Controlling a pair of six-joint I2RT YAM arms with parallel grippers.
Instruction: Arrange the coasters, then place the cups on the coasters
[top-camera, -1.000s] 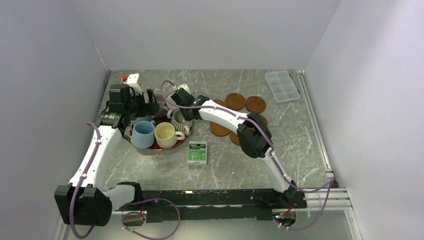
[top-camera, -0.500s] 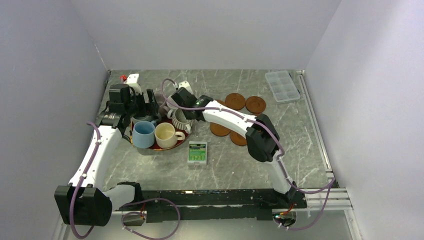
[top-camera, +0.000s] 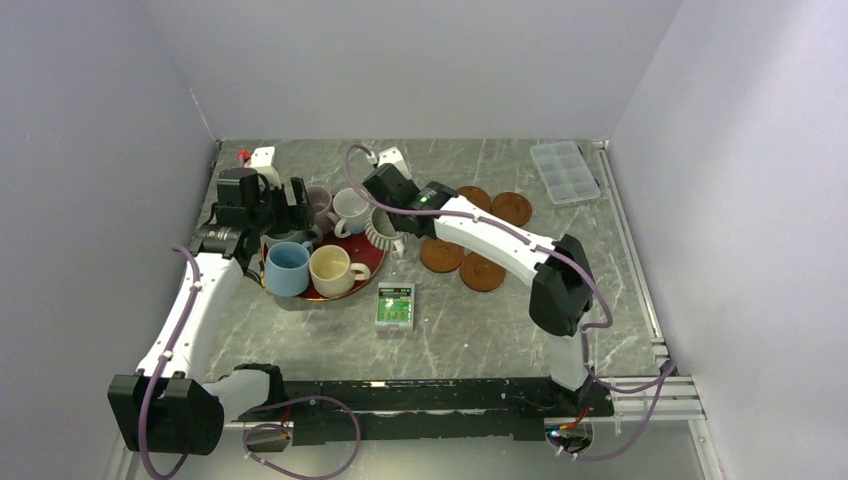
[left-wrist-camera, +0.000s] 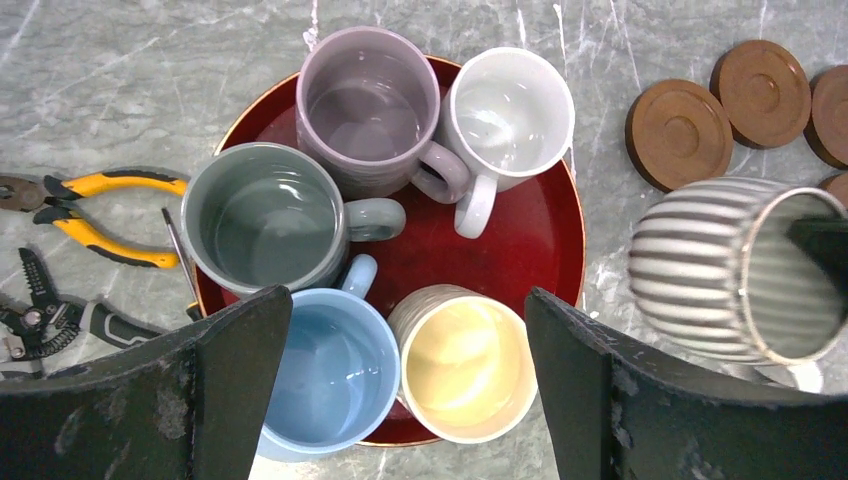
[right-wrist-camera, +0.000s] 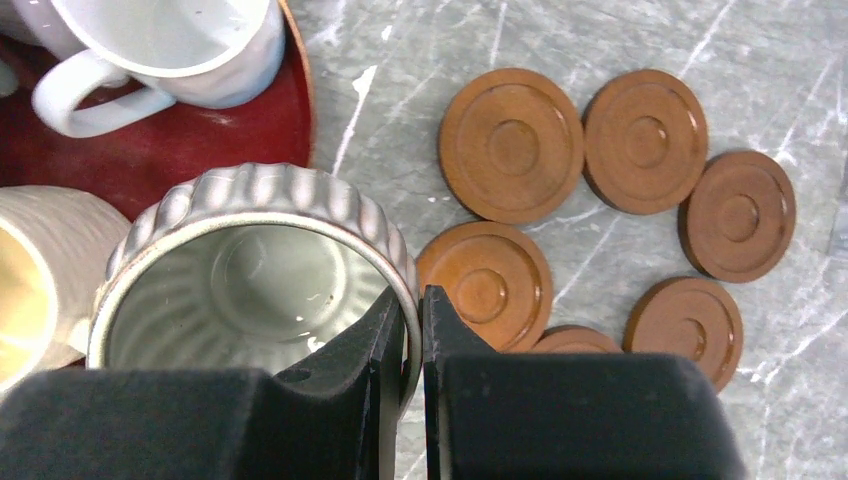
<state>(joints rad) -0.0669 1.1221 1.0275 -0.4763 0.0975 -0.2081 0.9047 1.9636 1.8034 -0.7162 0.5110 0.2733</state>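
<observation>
A: Where is the striped cup (right-wrist-camera: 250, 260) relative to the right jaws?
B: Its rim is pinched between them. One finger (right-wrist-camera: 385, 345) is inside the mouth and the other outside, on the side towards the coasters (right-wrist-camera: 513, 145). Those jaws are clamped on the striped cup, nearly together.
A: And where is the cup itself?
B: At the right rim of the dark-red tray (left-wrist-camera: 520, 250), partly over the bare desk (top-camera: 480, 330). From the left wrist view it looks tipped, mouth turned towards the coasters. It is lifted clear, and its foot touches nothing.
A: The coasters?
B: Six of them lie flat in a loose cluster on the desk just right of the tray, about midway across and nearer the far edge. One is half hidden behind the right jaws.
A: The left jaws?
B: Spread wide and gripping nothing. They hang over the tray, towards the desk's left edge.
A: What is beneath them?
B: Five upright cups, packed close on the tray: mauve cup (left-wrist-camera: 368, 105) and white cup (left-wrist-camera: 510, 110) on the far side, grey-green cup (left-wrist-camera: 262, 215) on the left, light blue cup (left-wrist-camera: 325, 375) and cream cup (left-wrist-camera: 462, 375) on the near side.
A: Anything else?
B: Yellow-handled pliers (left-wrist-camera: 90, 210) left of the tray, a green-and-white box (top-camera: 395, 306) just off its near side, and a clear compartment box (top-camera: 566, 171) in the far right corner
</observation>
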